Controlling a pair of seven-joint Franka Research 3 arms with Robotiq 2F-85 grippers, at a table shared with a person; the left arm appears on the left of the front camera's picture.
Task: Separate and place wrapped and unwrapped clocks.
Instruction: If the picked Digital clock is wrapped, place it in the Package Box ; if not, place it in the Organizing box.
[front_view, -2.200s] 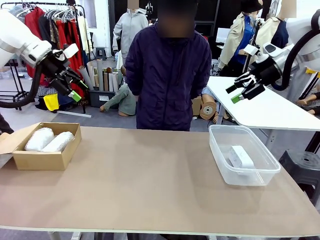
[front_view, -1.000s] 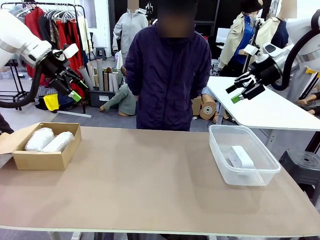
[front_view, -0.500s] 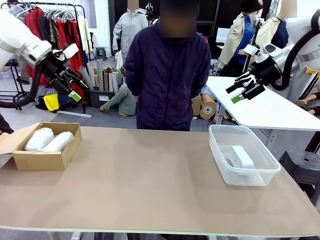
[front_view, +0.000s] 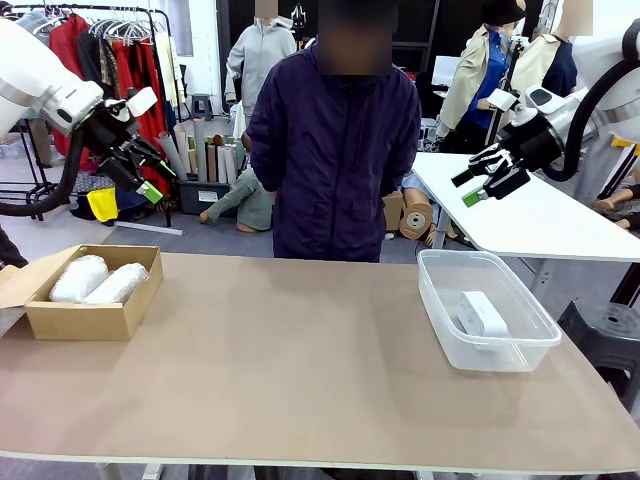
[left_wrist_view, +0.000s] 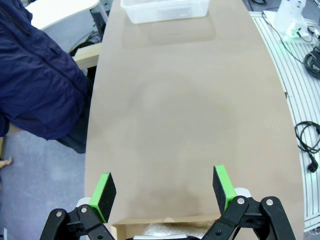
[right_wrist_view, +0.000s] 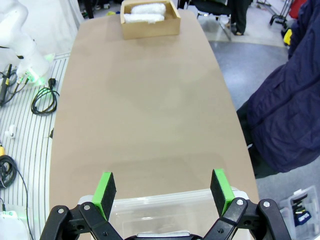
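No readable text, labels, nos. or signs on anything in view

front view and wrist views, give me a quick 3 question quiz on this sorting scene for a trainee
1. True or false: both bubble-wrapped bundles lie side by side in the cardboard box.
2. Where is the bare white clock? A) on the bare tabletop B) in the clear plastic bin C) in the right gripper
3. Fill in: the left gripper hangs above the table with its jaws ____.

Key
1. True; they lie side by side in the box at the robot's left end of the table.
2. B; it lies alone in the bin, and the right gripper is raised with nothing between its fingers.
3. Open, holding nothing.
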